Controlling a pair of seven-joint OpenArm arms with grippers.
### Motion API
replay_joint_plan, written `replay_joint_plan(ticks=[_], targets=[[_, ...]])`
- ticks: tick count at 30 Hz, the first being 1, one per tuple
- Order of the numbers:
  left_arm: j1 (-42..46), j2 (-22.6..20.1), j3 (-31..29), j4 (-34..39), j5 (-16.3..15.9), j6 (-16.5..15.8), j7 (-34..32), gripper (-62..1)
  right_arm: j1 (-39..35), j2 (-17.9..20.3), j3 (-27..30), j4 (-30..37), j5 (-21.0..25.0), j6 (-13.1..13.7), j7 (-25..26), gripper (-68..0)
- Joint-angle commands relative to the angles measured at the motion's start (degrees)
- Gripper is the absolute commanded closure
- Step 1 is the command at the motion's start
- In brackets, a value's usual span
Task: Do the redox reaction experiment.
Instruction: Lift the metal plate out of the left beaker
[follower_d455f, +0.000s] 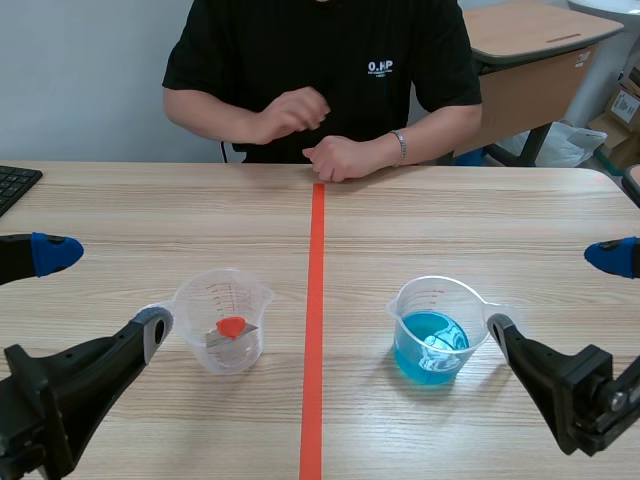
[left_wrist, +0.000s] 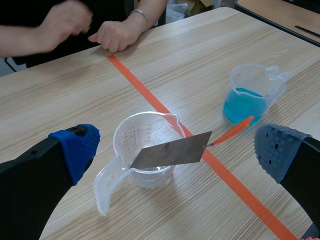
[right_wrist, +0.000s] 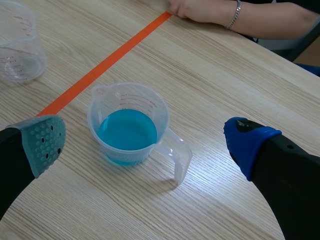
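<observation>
Jaws on both arms stand open and empty over the surface (follower_d455f: 450, 220), the right jaws beside a clear cup of blue liquid (follower_d455f: 432, 335), the left jaws beside a second cup (follower_d455f: 200, 312) holding an orange-handled metal strip (left_wrist: 172, 150).

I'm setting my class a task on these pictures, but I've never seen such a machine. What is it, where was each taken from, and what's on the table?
It is a robot with two arms, each ending in jaws with dotted pads. The wide picture looks from between the arms across the table; the other two come from cameras on the left and right wrists. Left of the tape line stands a clear measuring cup with a metal sheet leaning in it; right of it, a cup of blue liquid. Both jaws are open, holding nothing. A person sits opposite.
</observation>
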Motion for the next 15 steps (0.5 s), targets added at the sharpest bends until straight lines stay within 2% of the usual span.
replay_joint_plan(ticks=[1,15], targets=[[0.0,0.13,0.0,1.25,-0.35,0.04,-0.98,-62.3,0.48,0.28,0.13,0.87,0.24,-0.2,0.9,-67.9],[0.02,0.11,0.0,1.25,-0.07,0.11,0.44,-62.3,0.48,0.31,0.13,0.87,-1.07,-0.17,1.68,-67.9]])
